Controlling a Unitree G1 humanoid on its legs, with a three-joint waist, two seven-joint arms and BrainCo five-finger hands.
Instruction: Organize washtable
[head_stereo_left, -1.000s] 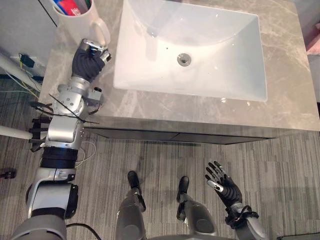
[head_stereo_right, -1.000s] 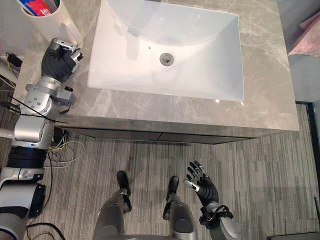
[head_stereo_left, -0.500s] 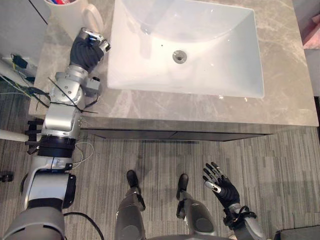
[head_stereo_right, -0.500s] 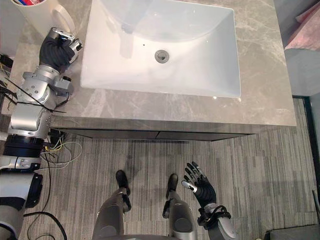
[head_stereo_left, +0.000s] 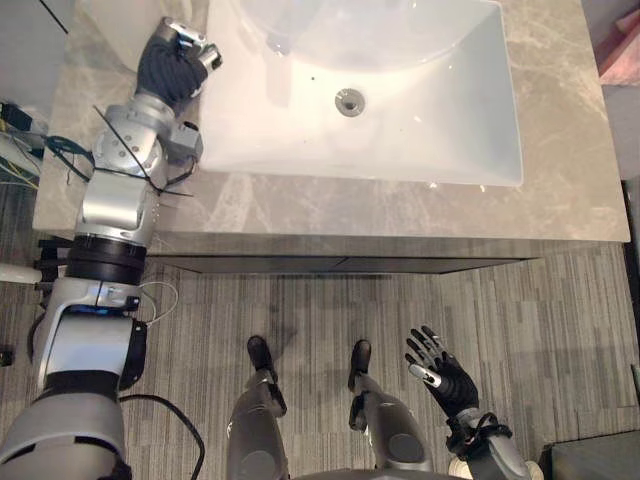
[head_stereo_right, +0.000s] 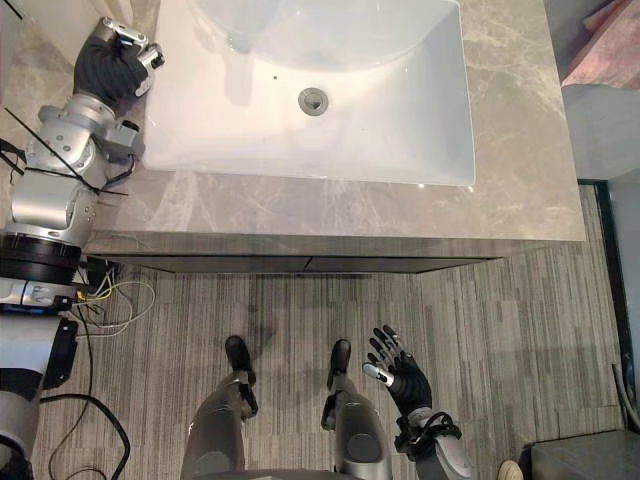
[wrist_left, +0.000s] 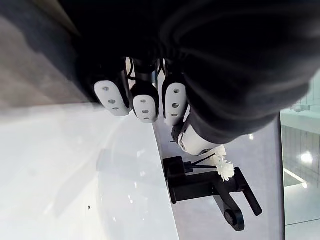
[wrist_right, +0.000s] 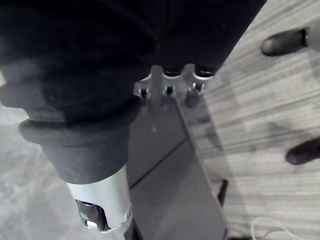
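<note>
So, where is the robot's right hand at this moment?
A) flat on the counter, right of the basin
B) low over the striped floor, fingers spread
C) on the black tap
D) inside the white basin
B: the right hand hangs over the floor in front of the washtable, with its fingers spread and holding nothing.

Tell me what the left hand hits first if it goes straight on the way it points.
Probably the white mug just ahead: the left hand, by the left rim of the sink, points along the countertop toward it. Depth is unclear.
</note>
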